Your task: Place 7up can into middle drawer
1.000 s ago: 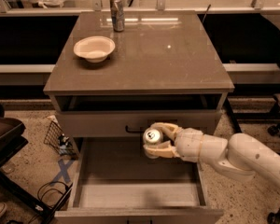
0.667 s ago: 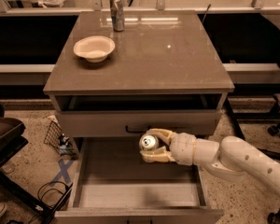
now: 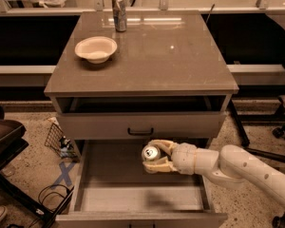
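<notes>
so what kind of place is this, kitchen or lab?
Probably an office or lab test area, not a kitchen: a standalone drawer cabinet, a tape X and loose cables on the speckled floor, chair casters at right. The gripper holds the 7up can over the open middle drawer.

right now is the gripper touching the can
Touching. The camera view shows the gripper above the open drawer, one finger pressed on each side of the can, with no gap between them.

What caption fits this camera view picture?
The gripper holds the 7up can over the open middle drawer.
</notes>
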Tool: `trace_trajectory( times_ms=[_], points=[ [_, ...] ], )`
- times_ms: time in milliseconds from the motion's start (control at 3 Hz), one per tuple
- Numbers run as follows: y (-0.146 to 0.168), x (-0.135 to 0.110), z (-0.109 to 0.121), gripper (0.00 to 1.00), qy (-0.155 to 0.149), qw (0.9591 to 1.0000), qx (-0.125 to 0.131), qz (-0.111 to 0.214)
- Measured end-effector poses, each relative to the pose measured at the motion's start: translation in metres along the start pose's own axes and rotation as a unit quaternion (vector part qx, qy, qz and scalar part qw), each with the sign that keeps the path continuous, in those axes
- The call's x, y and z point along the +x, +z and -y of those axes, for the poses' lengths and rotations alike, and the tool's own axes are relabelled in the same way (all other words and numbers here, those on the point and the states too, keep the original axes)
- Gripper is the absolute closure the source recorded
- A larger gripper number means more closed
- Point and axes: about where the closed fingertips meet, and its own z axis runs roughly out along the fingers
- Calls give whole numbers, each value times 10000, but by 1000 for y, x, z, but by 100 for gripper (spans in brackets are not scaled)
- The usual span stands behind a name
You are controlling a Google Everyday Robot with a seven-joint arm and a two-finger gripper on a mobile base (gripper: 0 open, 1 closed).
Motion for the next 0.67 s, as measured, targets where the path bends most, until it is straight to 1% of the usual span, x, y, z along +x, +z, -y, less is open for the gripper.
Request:
trace_trajectory(
  times_ms=[333,667],
  points=[
    [12,6,0,100,25,10000,-88,21],
    [51,38,-1,100,115,9994,-308,101]
  ],
)
